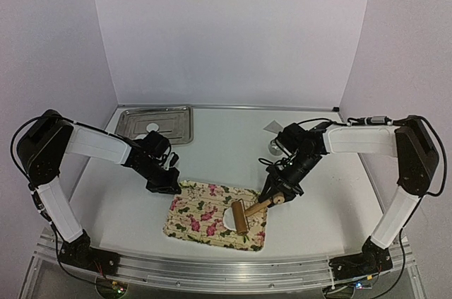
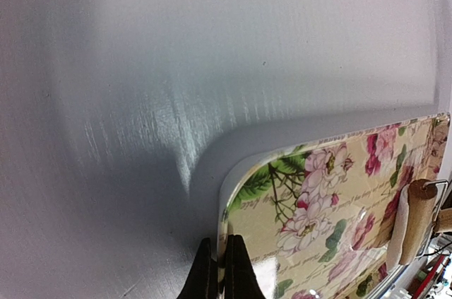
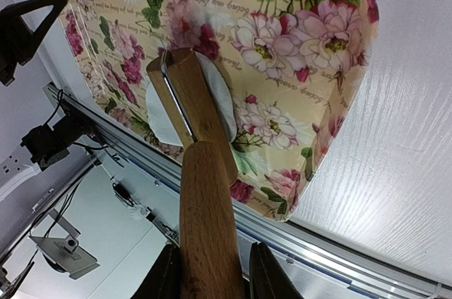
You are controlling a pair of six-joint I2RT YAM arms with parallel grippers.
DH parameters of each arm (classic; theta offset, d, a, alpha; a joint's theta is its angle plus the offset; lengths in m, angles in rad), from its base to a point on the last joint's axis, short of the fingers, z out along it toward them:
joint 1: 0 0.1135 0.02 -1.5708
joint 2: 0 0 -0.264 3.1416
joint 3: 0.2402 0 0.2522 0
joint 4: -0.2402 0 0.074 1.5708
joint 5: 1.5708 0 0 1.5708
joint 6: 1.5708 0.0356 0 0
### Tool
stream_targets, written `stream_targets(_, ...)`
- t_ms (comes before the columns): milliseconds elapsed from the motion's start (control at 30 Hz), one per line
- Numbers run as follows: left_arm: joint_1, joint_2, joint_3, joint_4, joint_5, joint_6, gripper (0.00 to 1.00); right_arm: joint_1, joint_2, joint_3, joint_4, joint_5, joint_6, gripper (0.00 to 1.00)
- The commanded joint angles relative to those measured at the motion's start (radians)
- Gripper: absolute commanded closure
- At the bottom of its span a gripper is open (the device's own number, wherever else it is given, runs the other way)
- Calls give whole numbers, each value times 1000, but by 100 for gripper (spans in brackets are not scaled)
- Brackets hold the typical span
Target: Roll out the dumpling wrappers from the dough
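Observation:
A flat white piece of dough [image 1: 224, 215] lies on the floral board [image 1: 205, 223], under the wooden roller [image 1: 241, 216]. My right gripper [image 1: 280, 198] is shut on the roller's handle [image 3: 208, 221], and the roller head [image 3: 185, 94] rests on the dough [image 3: 217, 97]. My left gripper [image 1: 167, 184] is shut on the board's far-left corner; its fingers [image 2: 241, 274] pinch the board's rim [image 2: 224, 221]. The roller [image 2: 417, 218] shows at the right edge of the left wrist view. A small white disc [image 1: 152, 127], possibly a wrapper, lies in the metal tray.
A metal tray [image 1: 176, 126] stands at the back left. A small metal ring [image 1: 274, 146] and a grey square [image 1: 272, 127] lie behind my right arm. The table's front rail [image 3: 339, 256] runs just past the board's near edge.

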Motion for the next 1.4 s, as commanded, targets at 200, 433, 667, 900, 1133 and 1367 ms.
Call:
stream_targets(200, 23, -26, -20, -17, -51, 1, 100, -36, 95, -111, -222, 486, 67, 100)
stream_targets(433, 24, -31, -23, -16, -49, 2, 100, -45, 94, -125, -222, 491, 67, 100)
stream_targets(667, 25, -31, -23, -15, -49, 3, 100, -55, 80, -145, -222, 497, 70, 100)
stream_targets(900, 26, -29, -20, -15, -48, 4, 100, -71, 66, -161, -223, 502, 70, 100)
stream_targets(1133, 28, -30, -22, -13, -48, 4, 100, -73, 63, -170, -223, 507, 71, 100)
stream_targets(1367, 30, -32, -24, -12, -48, 4, 100, -76, 62, -180, -222, 513, 72, 100)
